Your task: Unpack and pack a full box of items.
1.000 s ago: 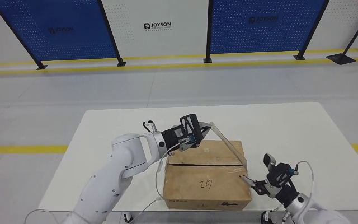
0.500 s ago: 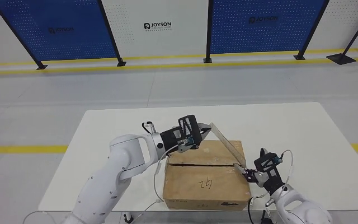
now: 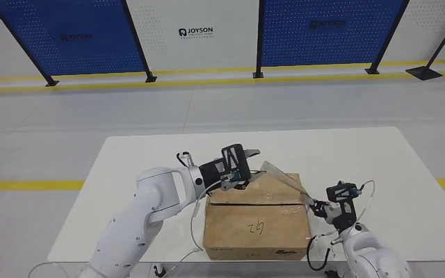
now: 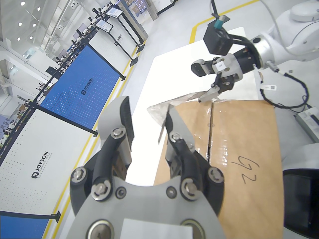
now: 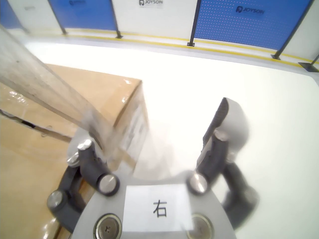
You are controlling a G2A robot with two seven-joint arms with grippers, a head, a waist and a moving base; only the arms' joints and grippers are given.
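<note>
A closed brown cardboard box (image 3: 257,219) marked in pen stands on the white table (image 3: 375,160). A strip of clear tape (image 3: 285,179) is peeled up off its lid and sags from the far edge to the box's right end. My left gripper (image 3: 250,161) hovers open over the box's far edge, and the tape's free end (image 4: 159,115) clings to one of its fingers (image 4: 174,123). My right gripper (image 3: 318,206) is open at the box's right end, and the tape (image 5: 37,85) runs down onto one finger. From the left wrist, the right gripper (image 4: 200,82) touches the tape (image 4: 179,99) with its lower fingertip.
The table has free white surface left, right and beyond the box (image 5: 37,150). A white cable (image 3: 198,222) hangs from the left arm beside the box's left side. Blue and white partition panels (image 3: 201,35) stand across the floor far behind.
The left gripper has opened and the tape strip has dropped lower. The right gripper moved from the box's front right corner up to its right end.
</note>
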